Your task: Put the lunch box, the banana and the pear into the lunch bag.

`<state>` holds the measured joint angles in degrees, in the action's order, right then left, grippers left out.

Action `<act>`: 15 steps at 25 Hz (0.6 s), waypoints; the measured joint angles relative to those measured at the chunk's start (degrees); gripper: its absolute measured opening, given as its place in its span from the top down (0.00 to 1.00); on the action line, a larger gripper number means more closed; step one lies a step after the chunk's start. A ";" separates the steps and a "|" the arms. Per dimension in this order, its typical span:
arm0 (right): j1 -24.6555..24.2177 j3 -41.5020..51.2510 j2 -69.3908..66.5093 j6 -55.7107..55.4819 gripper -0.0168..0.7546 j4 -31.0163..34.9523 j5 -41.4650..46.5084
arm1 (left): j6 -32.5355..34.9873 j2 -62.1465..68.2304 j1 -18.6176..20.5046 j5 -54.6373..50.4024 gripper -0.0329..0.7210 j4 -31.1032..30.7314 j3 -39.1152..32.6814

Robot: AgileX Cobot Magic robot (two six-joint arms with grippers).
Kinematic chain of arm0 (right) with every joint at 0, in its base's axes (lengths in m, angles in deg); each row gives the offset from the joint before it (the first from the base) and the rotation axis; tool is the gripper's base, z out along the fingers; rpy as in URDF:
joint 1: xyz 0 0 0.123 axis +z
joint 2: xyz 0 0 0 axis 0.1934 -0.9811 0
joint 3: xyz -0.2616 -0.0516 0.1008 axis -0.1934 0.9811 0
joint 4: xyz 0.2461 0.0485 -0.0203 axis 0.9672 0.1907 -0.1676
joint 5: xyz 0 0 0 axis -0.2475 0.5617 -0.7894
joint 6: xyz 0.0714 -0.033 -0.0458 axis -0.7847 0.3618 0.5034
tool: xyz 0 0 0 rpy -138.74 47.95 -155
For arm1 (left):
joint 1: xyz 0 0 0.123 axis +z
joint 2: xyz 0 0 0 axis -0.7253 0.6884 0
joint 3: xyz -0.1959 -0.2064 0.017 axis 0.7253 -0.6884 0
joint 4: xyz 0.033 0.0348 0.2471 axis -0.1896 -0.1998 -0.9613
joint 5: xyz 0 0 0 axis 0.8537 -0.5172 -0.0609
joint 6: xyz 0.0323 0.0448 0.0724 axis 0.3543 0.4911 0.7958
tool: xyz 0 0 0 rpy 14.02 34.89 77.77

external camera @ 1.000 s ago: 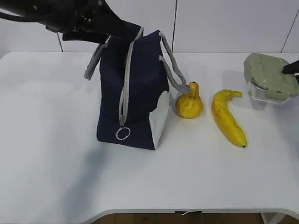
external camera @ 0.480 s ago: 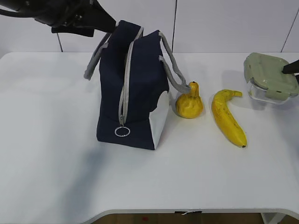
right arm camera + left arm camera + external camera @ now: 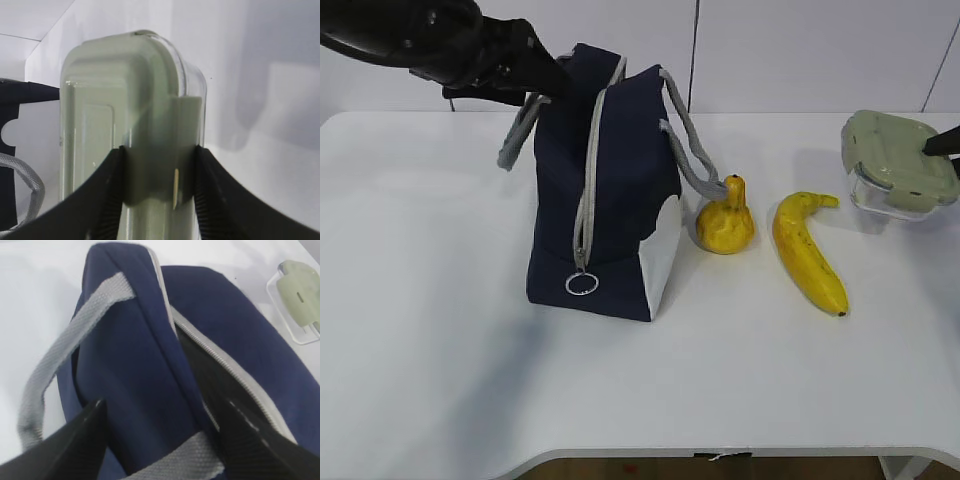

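The exterior view looks down at a slant, facing the lunch bag [image 3: 605, 190] from its zipper end. The left wrist view hovers close above it; the right wrist view hugs the lunch box [image 3: 132, 125], the bag at its left edge.

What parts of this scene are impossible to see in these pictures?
- Inside of the lunch bag: all views, its navy walls hide it.
- Right pincer: exterior view, cut off by the right edge beside the lunch box.
- Inside of the lunch box: left wrist view, lid covers most of it.
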<state>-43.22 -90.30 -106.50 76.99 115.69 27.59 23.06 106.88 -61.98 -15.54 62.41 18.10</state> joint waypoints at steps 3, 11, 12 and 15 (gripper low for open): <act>0.00 0.00 0.00 0.00 0.58 0.00 0.00 | 0.04 0.85 0.00 0.02 0.25 0.89 0.16; 0.00 0.00 0.00 -0.09 0.58 0.05 0.02 | 0.26 3.51 -1.87 -0.19 0.25 2.04 4.48; 0.00 0.00 0.00 -0.09 0.58 0.05 0.02 | 0.26 4.05 -2.23 -0.19 0.25 2.04 4.65; 0.00 0.00 0.00 -0.09 0.58 0.05 0.02 | 0.26 5.70 -2.63 -0.30 0.25 2.15 4.87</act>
<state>-43.22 -90.30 -106.50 76.89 115.75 27.62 23.32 112.57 -64.61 -15.84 64.56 22.97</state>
